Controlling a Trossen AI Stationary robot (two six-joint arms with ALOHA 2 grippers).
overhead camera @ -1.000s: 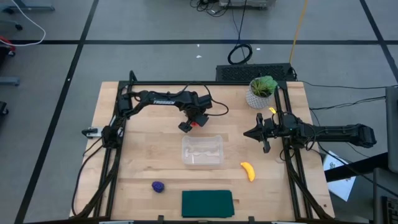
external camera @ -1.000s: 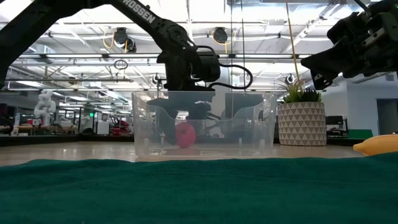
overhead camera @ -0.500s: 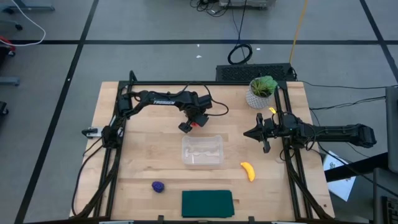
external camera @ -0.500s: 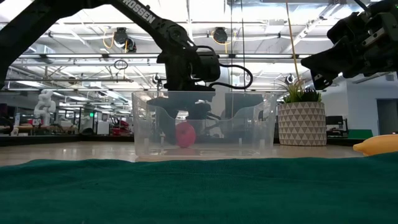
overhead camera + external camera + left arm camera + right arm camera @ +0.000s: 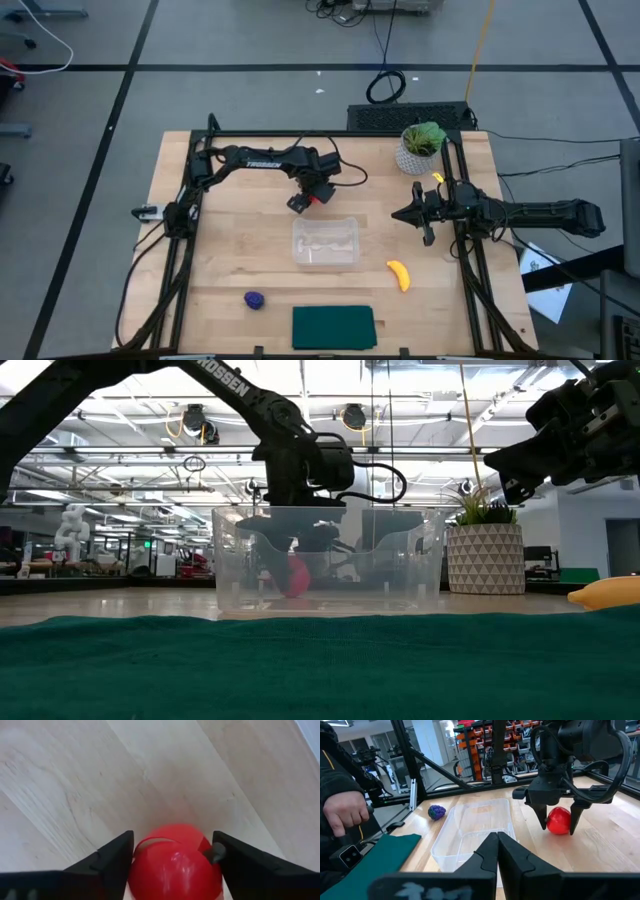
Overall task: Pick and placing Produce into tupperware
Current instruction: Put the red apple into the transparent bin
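Note:
The red round piece (image 5: 316, 198) rests on the table just beyond the clear tupperware (image 5: 325, 241), with my left gripper (image 5: 308, 201) standing over it and shut on it. The wrist view shows the red piece (image 5: 175, 867) filling the gap between the fingers. The yellow banana (image 5: 399, 275) lies to the right of the tub's near corner. The purple lump (image 5: 254, 299) lies near the front edge, left of the tub. My right gripper (image 5: 397, 215) hovers shut at the table's right side, holding nothing. My left gripper pinches the red piece between its two fingers, one on each of its opposite sides (image 5: 137, 862). The fingers (image 5: 543, 820) come from above, pointing almost straight down. The piece sits with its underside on the table.
A potted green plant (image 5: 420, 147) stands at the far right. A dark green mat (image 5: 333, 327) lies at the front edge. A person's hand (image 5: 342, 815) shows beside the table in the right wrist view. Bare wood lies left of the tub.
My left gripper has kept its place over the red piece and narrowed its fingers onto the piece's sides. In the low view a finger now covers part of the red piece. The piece stays on the table.

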